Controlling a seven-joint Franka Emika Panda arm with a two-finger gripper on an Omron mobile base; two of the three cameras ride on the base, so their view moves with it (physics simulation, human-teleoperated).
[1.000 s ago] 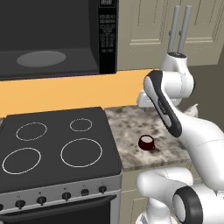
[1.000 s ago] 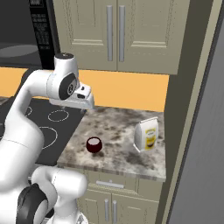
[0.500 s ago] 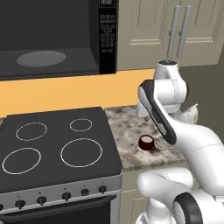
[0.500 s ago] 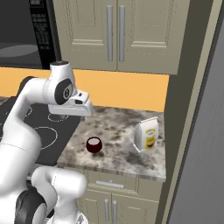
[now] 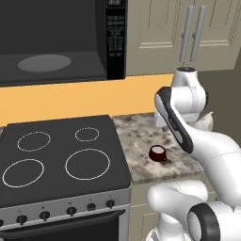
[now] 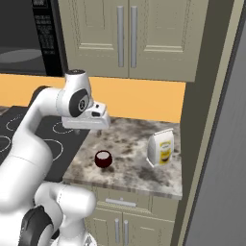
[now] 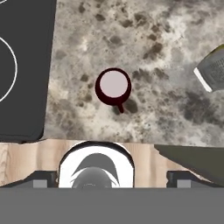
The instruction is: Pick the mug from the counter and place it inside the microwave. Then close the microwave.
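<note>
The mug (image 5: 157,153) stands upright on the speckled desk (image 5: 141,150), near its front edge and just right of the black stove (image 5: 61,160). In the hand view the mug (image 7: 113,86) shows its pale inside and a small handle, with bare stone all round it.

The pincer (image 7: 112,177) hangs above the desk, well clear of the mug, with its two dark tips set wide apart and nothing between them.

A pale carton (image 6: 161,146) with a yellow label stands upright to the right of the mug, well apart from it. Up on the far left, the microwave (image 5: 61,42) is open, its grey turntable (image 5: 44,62) bare. Beige wall cabinets (image 6: 125,36) with long handles fill the wall right of it. The white arm (image 6: 43,115) arches over the desk, right of the stove.
</note>
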